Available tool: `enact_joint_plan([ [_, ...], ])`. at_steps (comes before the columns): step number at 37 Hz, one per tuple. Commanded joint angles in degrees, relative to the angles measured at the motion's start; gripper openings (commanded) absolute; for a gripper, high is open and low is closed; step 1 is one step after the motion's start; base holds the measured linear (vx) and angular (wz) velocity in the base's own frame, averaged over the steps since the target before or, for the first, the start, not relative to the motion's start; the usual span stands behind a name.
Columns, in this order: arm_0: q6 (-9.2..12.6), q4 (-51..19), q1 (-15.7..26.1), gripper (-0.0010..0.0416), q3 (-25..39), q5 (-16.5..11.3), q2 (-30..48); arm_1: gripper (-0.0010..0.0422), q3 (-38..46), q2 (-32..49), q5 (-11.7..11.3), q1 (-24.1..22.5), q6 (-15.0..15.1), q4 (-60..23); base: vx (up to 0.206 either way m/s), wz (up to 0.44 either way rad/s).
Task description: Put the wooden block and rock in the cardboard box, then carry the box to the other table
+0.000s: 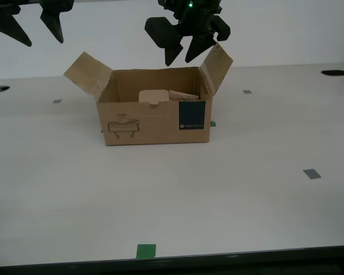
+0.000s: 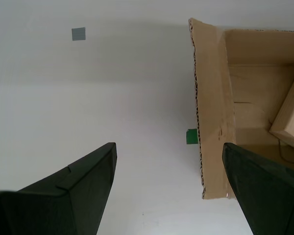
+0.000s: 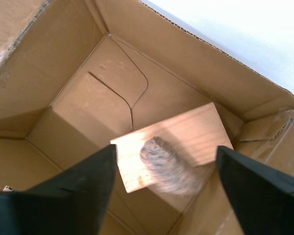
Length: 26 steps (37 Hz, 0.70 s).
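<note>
In the exterior view, the cardboard box [image 1: 155, 117] sits on the white table [image 1: 218, 200], flaps up. My first gripper [image 1: 188, 50] hangs above the box's 1 o'clock corner, jaws spread and empty. My second gripper [image 1: 31, 28] hangs at the box's 10 o'clock, jaws apart.

In the second wrist view, my second gripper [image 2: 169, 191] is wide over bare table beside a box flap; a green tape mark [image 2: 191, 136] lies at the flap's edge.

In the first wrist view, my first gripper [image 3: 164, 196] gapes over the box interior. The wooden block [image 3: 186, 139] lies tilted inside, and the blurred rock [image 3: 166, 166] shows over it; whether they touch I cannot tell.
</note>
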Motion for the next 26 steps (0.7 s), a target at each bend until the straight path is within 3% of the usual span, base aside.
enact_joint_plan([
  [1,0.1,0.0,0.2,0.0340,0.1,-0.2,-0.1,0.0293,0.0,0.0,0.2,0.0,-0.2,0.0,0.000,0.000],
  [8,0.2,-0.2,0.2,0.0404,0.2,-0.2,-0.1,0.0293,0.0,0.0,0.2,0.0,-0.2,0.0,0.000,0.000],
  [18,0.2,-6.8,0.2,0.0379,7.0,-0.2,-0.1,0.0293,0.0,0.0,0.5,0.0,-0.1,0.0,0.000,0.000],
  [26,0.0,-17.9,0.2,0.0385,17.0,-0.1,-0.1,0.0293,0.0,0.0,3.8,0.0,-0.1,0.0,0.000,0.000],
])
